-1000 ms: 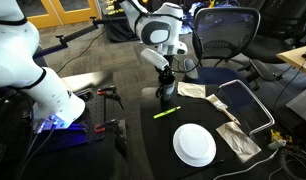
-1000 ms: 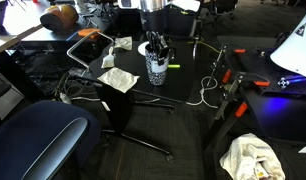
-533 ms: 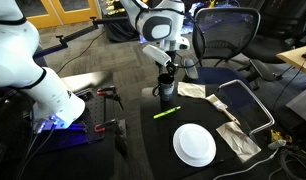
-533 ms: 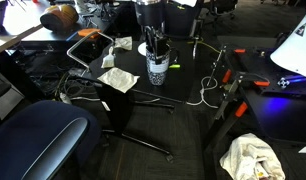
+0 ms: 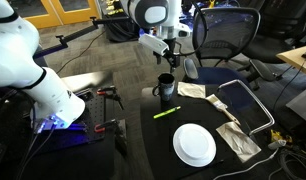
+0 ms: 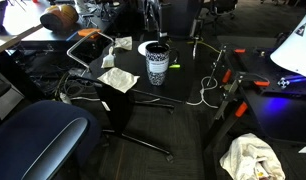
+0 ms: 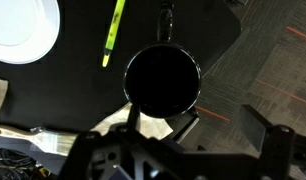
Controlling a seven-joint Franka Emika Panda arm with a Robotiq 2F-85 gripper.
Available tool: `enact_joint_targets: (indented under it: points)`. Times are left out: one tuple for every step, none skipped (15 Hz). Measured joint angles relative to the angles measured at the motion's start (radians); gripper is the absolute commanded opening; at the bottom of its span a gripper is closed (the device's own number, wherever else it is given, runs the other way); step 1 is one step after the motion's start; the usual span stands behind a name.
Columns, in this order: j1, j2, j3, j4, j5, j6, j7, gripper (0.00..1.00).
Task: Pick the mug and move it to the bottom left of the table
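The dark mug (image 5: 166,88) stands upright near a corner of the black table (image 5: 161,142). Its side looks pale and patterned in an exterior view (image 6: 157,63). The wrist view looks straight down into the mug's round dark mouth (image 7: 163,80), with its handle pointing toward the top of the picture. My gripper (image 5: 170,57) hangs above the mug, open and clear of it. Its fingers (image 7: 261,124) frame the bottom of the wrist view with nothing between them.
A white plate (image 5: 194,144) and a yellow-green marker (image 5: 166,112) lie on the table near the mug. Crumpled paper towels (image 5: 191,90) and a metal frame (image 5: 249,100) lie along the table's side. Grey carpet (image 7: 263,60) lies beyond the table's edge.
The gripper was shut on the mug one second ago. It has opened, let the mug go and risen straight above it. The mug has stayed on the table.
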Motion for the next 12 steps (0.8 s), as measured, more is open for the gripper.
enact_joint_targets:
  points:
    - [0.000, -0.032, -0.005, -0.013, 0.000, -0.007, 0.000, 1.00]
    - [-0.001, -0.065, -0.012, -0.027, 0.000, -0.018, 0.001, 1.00]
    - [-0.001, -0.095, -0.019, -0.037, 0.000, -0.033, 0.001, 1.00]
    - [-0.002, -0.124, -0.027, -0.046, 0.000, -0.048, 0.001, 1.00]
    - [-0.002, -0.150, -0.035, -0.055, 0.000, -0.062, 0.001, 1.00]
    - [-0.002, -0.172, -0.042, -0.062, -0.001, -0.073, 0.001, 1.00]
    - [-0.004, -0.192, -0.047, -0.069, -0.001, -0.080, 0.001, 1.00]
    - [-0.005, -0.210, -0.052, -0.076, -0.001, -0.083, 0.002, 1.00]
    - [-0.007, -0.226, -0.057, -0.083, -0.001, -0.084, 0.002, 1.00]
    - [-0.009, -0.239, -0.062, -0.089, -0.001, -0.084, 0.003, 1.00]
    - [-0.011, -0.251, -0.066, -0.094, -0.001, -0.084, 0.003, 1.00]
    - [-0.011, -0.259, -0.069, -0.098, -0.001, -0.084, 0.003, 1.00]
